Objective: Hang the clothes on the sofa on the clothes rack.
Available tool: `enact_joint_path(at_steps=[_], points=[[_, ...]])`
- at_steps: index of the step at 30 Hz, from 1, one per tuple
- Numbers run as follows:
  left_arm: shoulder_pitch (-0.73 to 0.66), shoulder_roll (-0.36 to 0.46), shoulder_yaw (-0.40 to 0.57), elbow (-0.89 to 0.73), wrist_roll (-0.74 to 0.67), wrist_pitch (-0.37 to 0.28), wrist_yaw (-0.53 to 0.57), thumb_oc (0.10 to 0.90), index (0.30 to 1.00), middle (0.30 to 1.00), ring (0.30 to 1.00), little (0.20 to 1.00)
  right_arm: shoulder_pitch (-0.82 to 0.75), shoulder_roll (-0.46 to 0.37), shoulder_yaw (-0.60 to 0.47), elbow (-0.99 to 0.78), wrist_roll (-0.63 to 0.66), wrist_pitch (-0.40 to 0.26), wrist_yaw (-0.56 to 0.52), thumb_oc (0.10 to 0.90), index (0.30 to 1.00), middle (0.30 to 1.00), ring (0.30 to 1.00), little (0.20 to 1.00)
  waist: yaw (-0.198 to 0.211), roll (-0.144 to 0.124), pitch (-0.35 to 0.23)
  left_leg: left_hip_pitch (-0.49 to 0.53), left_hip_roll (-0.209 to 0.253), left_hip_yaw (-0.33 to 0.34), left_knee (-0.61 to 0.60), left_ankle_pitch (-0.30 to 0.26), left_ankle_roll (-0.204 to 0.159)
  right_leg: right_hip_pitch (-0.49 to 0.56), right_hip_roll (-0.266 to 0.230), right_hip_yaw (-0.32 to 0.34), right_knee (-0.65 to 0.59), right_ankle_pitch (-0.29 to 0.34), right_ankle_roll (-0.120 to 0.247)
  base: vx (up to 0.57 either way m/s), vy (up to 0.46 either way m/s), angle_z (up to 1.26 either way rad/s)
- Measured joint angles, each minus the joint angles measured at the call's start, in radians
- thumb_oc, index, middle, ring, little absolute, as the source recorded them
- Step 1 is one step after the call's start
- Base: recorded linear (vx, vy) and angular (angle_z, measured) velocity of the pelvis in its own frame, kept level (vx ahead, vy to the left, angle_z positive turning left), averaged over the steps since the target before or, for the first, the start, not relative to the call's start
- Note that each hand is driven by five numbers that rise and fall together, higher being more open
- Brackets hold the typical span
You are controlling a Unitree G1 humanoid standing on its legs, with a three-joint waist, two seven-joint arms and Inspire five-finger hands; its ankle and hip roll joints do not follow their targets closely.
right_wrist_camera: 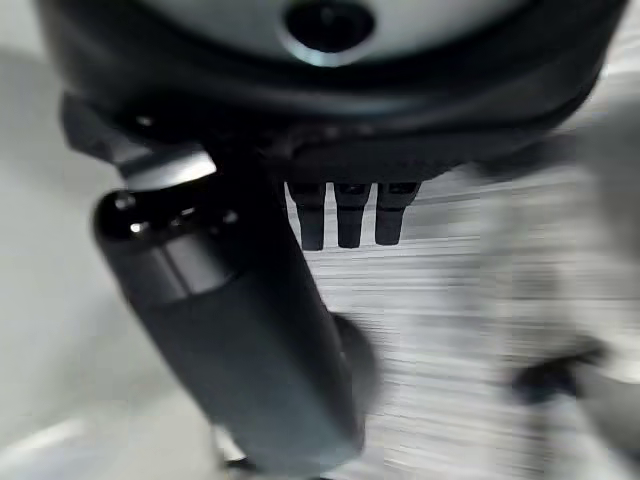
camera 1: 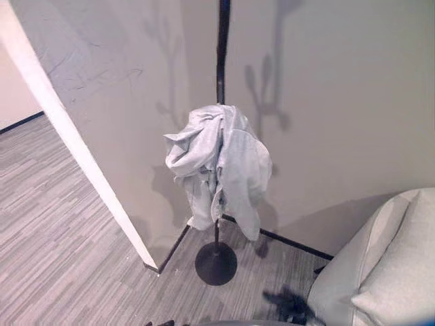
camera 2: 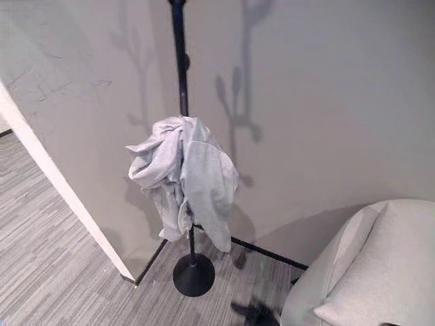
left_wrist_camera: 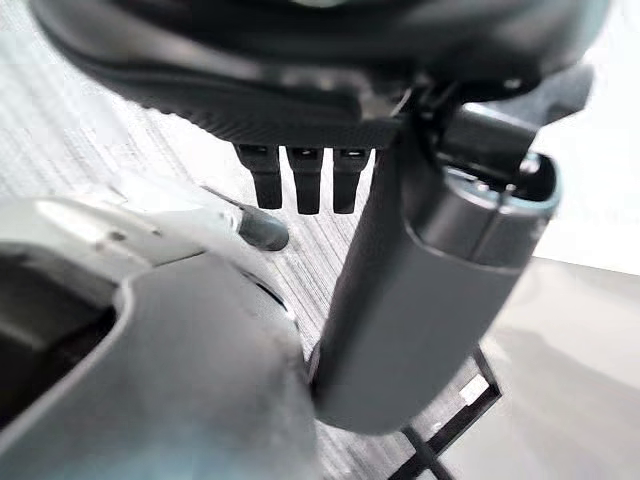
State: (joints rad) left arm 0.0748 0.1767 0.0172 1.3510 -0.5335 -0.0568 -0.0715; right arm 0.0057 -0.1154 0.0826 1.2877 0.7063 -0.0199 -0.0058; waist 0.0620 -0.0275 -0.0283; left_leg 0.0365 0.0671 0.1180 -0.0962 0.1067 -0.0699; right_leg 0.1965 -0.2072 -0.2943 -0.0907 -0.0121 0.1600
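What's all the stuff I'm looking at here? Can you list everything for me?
Garment: one, light grey, bunched and hanging on the rack's pole, clear of the floor.
Clothes rack: one, black, round base on the floor beside the wall.
Sofa: one, light grey, lower right corner, apart from the rack.
Wall: beige, behind the rack, with a white edge on the left.
Floor: grey striped carpet.
Left hand: dark, fingers straight, holding nothing.
Right hand: dark, fingers straight, holding nothing.

Pale grey garment (camera 1: pixel 219 166) on a black clothes rack (camera 1: pixel 216 261), light grey sofa (camera 2: pixel 380 272), beige wall (camera 1: pixel 340 102), grey striped floor (camera 1: pixel 61 251), white wall edge (camera 1: pixel 75 149).
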Motion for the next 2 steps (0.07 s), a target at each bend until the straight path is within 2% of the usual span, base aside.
enact_joint_path(at_steps=[1,2], points=[[-0.008,0.005,-0.005,0.010,0.044,0.003,0.001,0.800,0.900,0.900,0.900,0.900,-0.004,-0.004,-0.036,0.057,0.028,0.017,0.011,0.800,0.900,0.900,0.900,0.900,-0.001,0.003,-0.002,0.000,-0.003,-0.006,0.000,-0.008,-0.001,0.005,-0.004,-0.010,0.001,-0.001,0.001,0.06,0.012,0.22],[-0.018,0.011,-0.014,0.014,0.086,-0.004,0.001,0.800,0.900,0.900,0.900,0.900,-0.028,-0.005,-0.133,0.140,0.076,0.018,0.030,0.800,0.900,0.900,0.900,0.900,0.003,-0.002,-0.006,0.004,-0.009,-0.013,0.000,-0.010,0.001,0.016,-0.011,-0.020,0.005,-0.008,0.006,0.05,0.018,0.25]])
